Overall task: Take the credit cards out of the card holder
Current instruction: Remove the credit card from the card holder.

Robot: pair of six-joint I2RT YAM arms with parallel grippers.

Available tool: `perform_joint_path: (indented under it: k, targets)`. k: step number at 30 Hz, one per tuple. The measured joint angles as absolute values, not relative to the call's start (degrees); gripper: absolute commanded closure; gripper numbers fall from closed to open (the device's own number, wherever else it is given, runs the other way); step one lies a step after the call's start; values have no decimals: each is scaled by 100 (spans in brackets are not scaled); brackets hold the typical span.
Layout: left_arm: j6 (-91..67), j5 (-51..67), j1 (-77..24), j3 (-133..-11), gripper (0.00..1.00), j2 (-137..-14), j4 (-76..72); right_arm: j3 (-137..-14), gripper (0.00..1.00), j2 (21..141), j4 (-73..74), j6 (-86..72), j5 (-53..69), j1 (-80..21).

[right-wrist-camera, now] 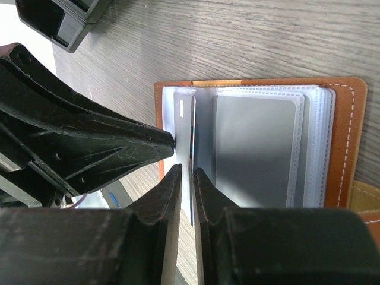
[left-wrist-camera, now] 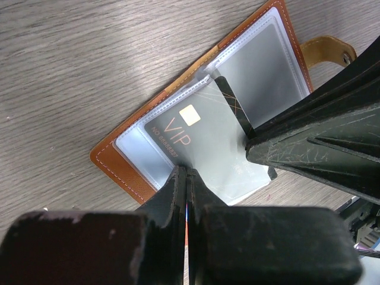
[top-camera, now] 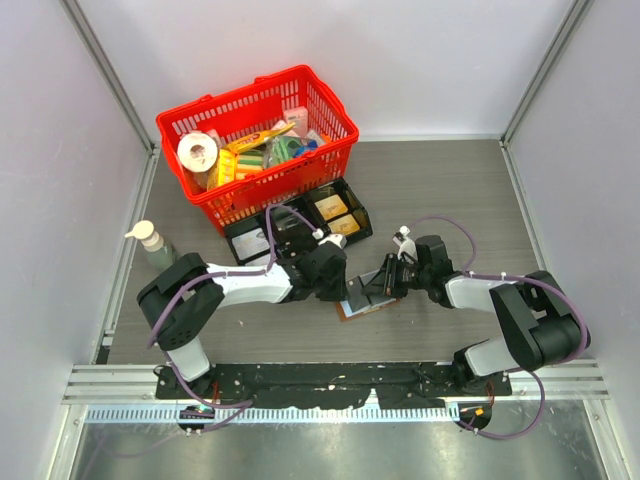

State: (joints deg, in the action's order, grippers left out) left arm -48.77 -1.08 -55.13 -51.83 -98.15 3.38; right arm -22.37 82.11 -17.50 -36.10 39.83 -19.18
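Observation:
The brown card holder (top-camera: 358,306) lies open on the table between my two grippers, its clear sleeves fanned out (left-wrist-camera: 119,169) (right-wrist-camera: 347,130). One sleeve leaf stands raised with a dark credit card marked VIP (left-wrist-camera: 190,119) in it, seen edge-on in the right wrist view (right-wrist-camera: 193,136). My left gripper (top-camera: 338,284) (left-wrist-camera: 187,171) is shut on the near edge of that sleeve. My right gripper (top-camera: 386,282) (right-wrist-camera: 187,172) is slightly open at the card's darker end, which sticks out of the sleeve. A pale grey card (right-wrist-camera: 255,148) sits in another sleeve.
A black divided tray (top-camera: 246,243) (right-wrist-camera: 59,24) lies just behind the holder, and a red basket (top-camera: 348,128) full of goods stands behind it. A small bottle (top-camera: 152,245) stands at the left. The holder's tan snap strap (left-wrist-camera: 326,47) points to the right.

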Motion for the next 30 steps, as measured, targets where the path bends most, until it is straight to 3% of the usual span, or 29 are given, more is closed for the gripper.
perform_joint_path:
  k: [7,16,30]
  targets:
    - [-4923,-119,-5516,-5151,100,-9815,296,-2224,82,8213,-1809,-3645,4018,-1887]
    - [-4950,-123,-5516,-5116,100,-9815,224,-2171,99,8213,-1922,-3745,4060,-1789]
    - [-4969,-134,-5516,-5063,100,-9806,143,-2097,99,8176,-1922,-3752,4147,-1476]
